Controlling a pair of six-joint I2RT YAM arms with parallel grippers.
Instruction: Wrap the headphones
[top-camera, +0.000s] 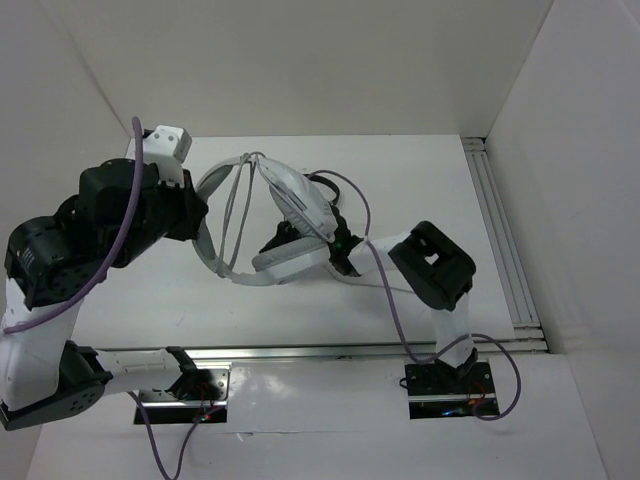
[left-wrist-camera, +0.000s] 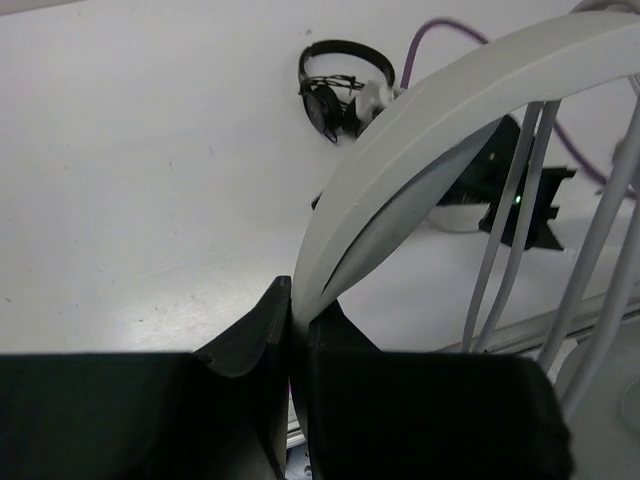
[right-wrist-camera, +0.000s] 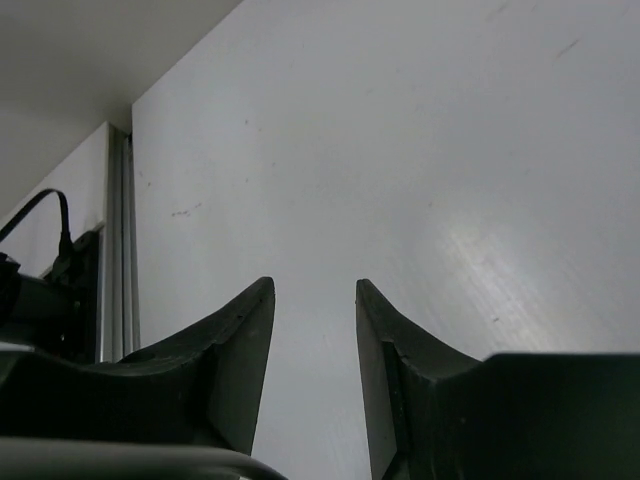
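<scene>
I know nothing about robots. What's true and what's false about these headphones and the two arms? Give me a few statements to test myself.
1. The left fingers are closed on the headband of the grey-white headphones. True.
2. The right fingers are gripping the cable. False: they stand apart with nothing between them.
3. A smaller pair of black headphones is also in the scene. True.
4. The cable lies coiled on the table, well away from the headphones. False: its strands run across the arch of the headband.
</scene>
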